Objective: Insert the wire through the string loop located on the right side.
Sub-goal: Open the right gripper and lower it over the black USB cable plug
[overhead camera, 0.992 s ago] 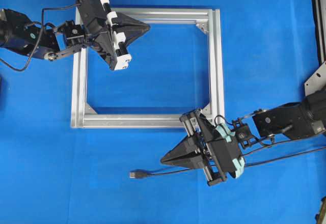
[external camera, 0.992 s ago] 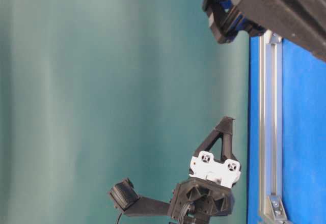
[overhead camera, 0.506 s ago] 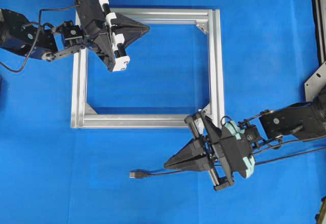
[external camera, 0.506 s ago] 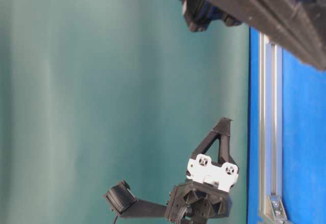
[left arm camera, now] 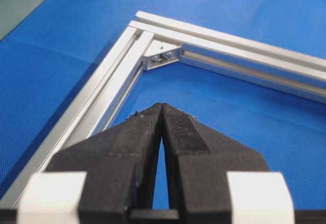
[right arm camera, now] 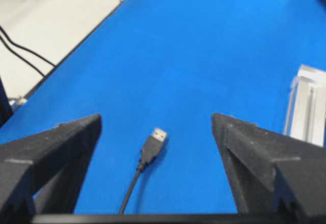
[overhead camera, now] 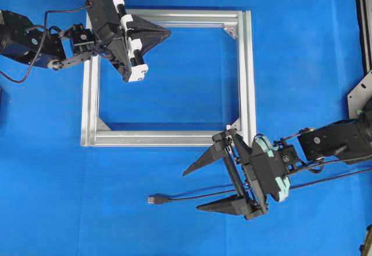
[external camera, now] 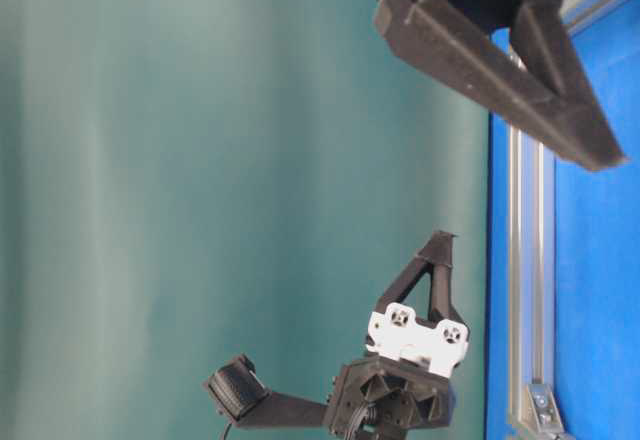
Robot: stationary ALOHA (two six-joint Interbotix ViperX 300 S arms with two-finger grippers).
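Blue-covered bench [overhead camera: 302, 52] | wire [overhead camera: 192, 197] laid flat near front edge, plug toward left, free | right end effector [overhead camera: 212, 186] spread wide astride it, presumably readied for grasping | left end effector [overhead camera: 165, 32] pressed together, empty, over aluminium frame [overhead camera: 247, 75] | string loop not discernible

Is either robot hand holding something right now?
No. The right hand is open above the wire, not touching it. The left hand is shut on nothing, over the frame.

The right hand [overhead camera: 200, 187] has spread its fingers wide over the wire [overhead camera: 174, 198]; a second ago they were together.
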